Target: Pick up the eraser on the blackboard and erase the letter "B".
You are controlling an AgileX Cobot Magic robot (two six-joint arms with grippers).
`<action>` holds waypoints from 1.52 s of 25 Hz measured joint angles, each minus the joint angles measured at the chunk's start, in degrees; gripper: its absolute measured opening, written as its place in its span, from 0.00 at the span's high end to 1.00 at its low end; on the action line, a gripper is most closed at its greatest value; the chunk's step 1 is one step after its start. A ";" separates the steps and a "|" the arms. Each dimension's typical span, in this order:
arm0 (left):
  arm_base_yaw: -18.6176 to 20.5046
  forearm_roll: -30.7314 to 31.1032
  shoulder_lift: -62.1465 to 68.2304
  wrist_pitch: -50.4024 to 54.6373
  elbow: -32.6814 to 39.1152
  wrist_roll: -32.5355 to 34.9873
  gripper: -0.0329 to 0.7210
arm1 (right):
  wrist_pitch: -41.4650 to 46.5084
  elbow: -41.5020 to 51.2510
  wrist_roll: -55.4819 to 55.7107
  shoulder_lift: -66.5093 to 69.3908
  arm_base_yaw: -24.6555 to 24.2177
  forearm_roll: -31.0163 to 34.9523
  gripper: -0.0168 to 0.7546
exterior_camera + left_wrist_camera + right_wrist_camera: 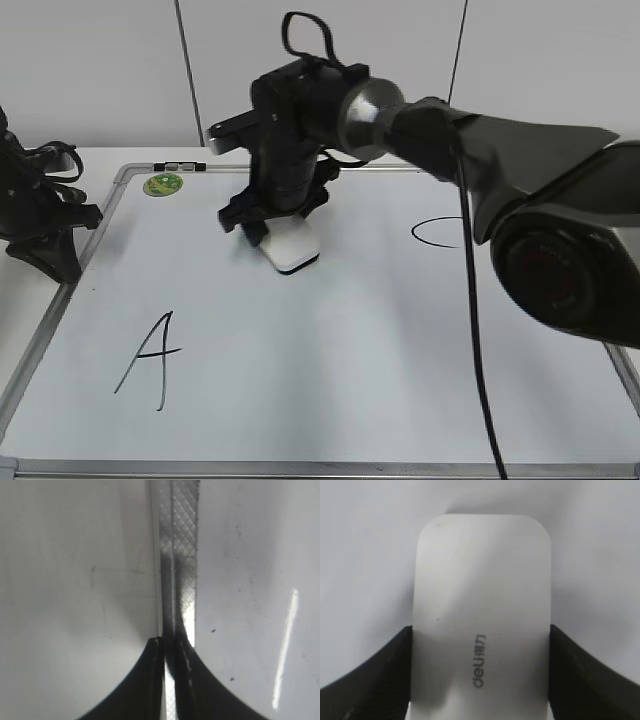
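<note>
Beside eraser (291, 247): green magnet (163, 184).

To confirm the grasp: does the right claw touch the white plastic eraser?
Touching. The right wrist view shows both dark fingers pressed against the white plastic eraser sides, no gap.

A black letter "A" (148, 360) is drawn in thin slanted strokes at the lower left of the exterior view, and part of a black letter "C" (432, 232) shows at the middle right, its far side hidden. A white table (100, 158) shows along the upper left edge of that view, and behind it a pale panelled wall (100, 70) with dark vertical seams fills the top of the frame.
</note>
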 joint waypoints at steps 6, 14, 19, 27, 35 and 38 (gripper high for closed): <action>0.00 -0.11 0.00 -0.11 0.00 0.00 0.94 | 3.37 -3.13 -2.63 0.78 5.91 3.11 0.28; 0.00 -0.33 0.00 -0.11 0.00 0.00 0.94 | 10.95 -8.12 -2.97 -4.30 5.81 1.97 0.28; 0.00 -0.33 0.00 -0.11 0.00 0.00 0.94 | 11.54 -8.37 -3.06 -10.65 3.99 -0.43 0.28; 0.00 -0.33 0.00 -0.21 0.00 0.00 0.94 | 12.28 0.13 -3.06 -18.51 -0.16 -2.07 0.28; 0.00 -0.33 0.00 -0.21 0.00 0.00 0.94 | 12.39 11.54 -2.45 -26.00 -3.94 -5.09 0.28; 0.00 -0.33 0.00 -0.21 0.00 0.00 0.94 | 12.39 14.01 -1.70 -28.16 -5.84 -5.09 0.28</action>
